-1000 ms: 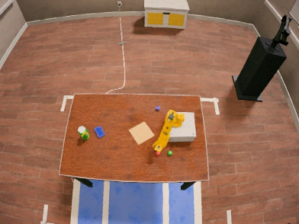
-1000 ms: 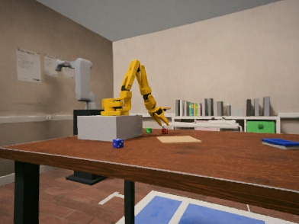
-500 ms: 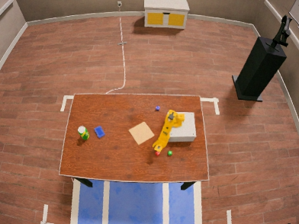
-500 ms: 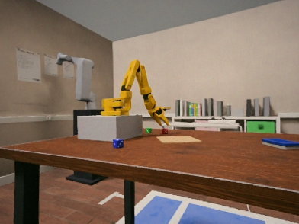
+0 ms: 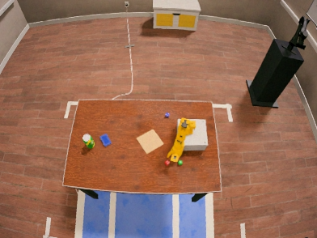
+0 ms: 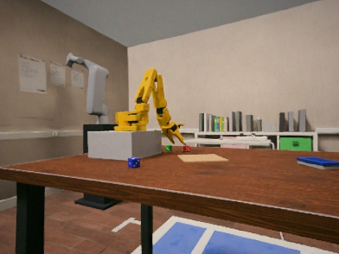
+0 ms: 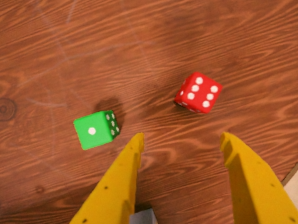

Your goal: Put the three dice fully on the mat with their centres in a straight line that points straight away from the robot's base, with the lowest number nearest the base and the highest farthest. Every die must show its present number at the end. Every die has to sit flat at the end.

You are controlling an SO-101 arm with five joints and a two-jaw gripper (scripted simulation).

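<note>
Hovers above the bench (image 5: 121, 172) (image 6: 259, 181) (image 7: 45, 30) with the pincer (image 5: 172, 159) (image 6: 179, 142) (image 7: 182, 142) released, gripping 0 parts. Has the red die (image 5: 166, 163) (image 6: 186, 149) (image 7: 199, 93), 6 up, near the pincer, beyond the fingertips in the wrist view; the green die (image 5: 180, 163) (image 6: 168, 148) (image 7: 95, 130), 1 up, near it, to image left; the blue die (image 5: 166, 115) (image 6: 134, 162), top number unreadable, well apart from it; the mat (image 5: 150, 141) (image 6: 202, 158) (image 7: 294, 186) to image right. Leaves all 3 dice off the mat.

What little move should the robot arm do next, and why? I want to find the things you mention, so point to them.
Probably shift the open jaws sideways towards the green die (image 7: 93, 131), then lower around it: it shows one, likely the lowest, and sits outside them, off the mat (image 5: 150, 141) (image 6: 202, 158).
</note>
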